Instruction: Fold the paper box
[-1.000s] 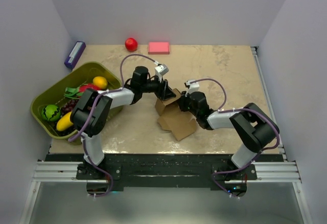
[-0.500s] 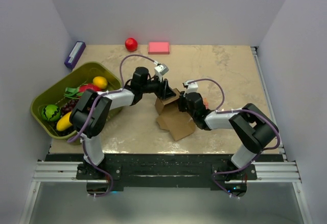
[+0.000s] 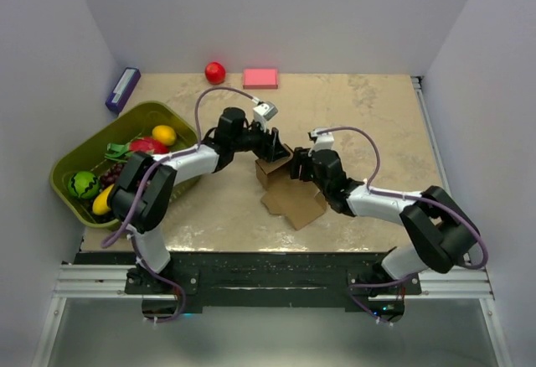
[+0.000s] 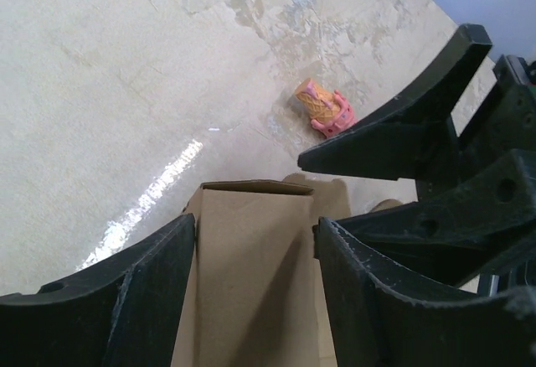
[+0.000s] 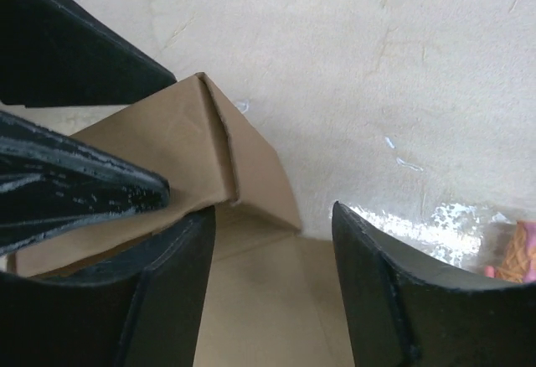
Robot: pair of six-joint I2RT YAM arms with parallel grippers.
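The paper box (image 3: pixel 289 199) is brown cardboard lying mid-table, with one part folded upright at its far end. My left gripper (image 3: pixel 275 147) reaches in from the left. In the left wrist view the upright panel (image 4: pixel 251 275) stands between its fingers with a thin gap on the right side, so the left gripper (image 4: pixel 255 224) is open around it. My right gripper (image 3: pixel 297 168) faces it from the right. Its jaws (image 5: pixel 272 212) stand wide open over a flat flap, beside the folded corner (image 5: pixel 167 145).
A green basket (image 3: pixel 84 208) of toy fruit sits at the left. A red ball (image 3: pixel 215 72), a pink block (image 3: pixel 260 78) and a purple box (image 3: pixel 122 89) lie along the back. A small pink ice-cream toy (image 4: pixel 322 109) lies just to the right of the box.
My right gripper has gone from shut to wide open, and its arm has swung out to the right. The left jaws have widened a little around the upright panel.
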